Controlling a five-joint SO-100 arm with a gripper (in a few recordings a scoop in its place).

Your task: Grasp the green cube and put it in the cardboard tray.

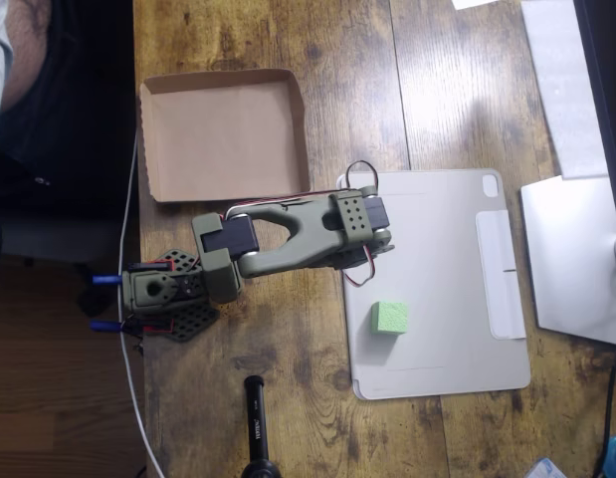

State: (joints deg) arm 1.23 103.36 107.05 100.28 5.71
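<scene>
the small mint-green foam cube (390,318) lies ungrasped on the flat grey tablet (442,289), at five o'clock from the arm's wrist. the step is the approach; i cannot tell the claw's state. next it must descend onto the cube, then carry it toward ten o'clock to the shallow brown cardboard tray (220,134).

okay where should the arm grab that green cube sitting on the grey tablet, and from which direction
Probably from straight above, closing the fingers on two opposite side faces of the green cube. It lies flat on the grey tablet with bare surface all round, so no side is blocked. Its edges sit slightly skewed to the tablet's, so the wrist should turn to match.
</scene>
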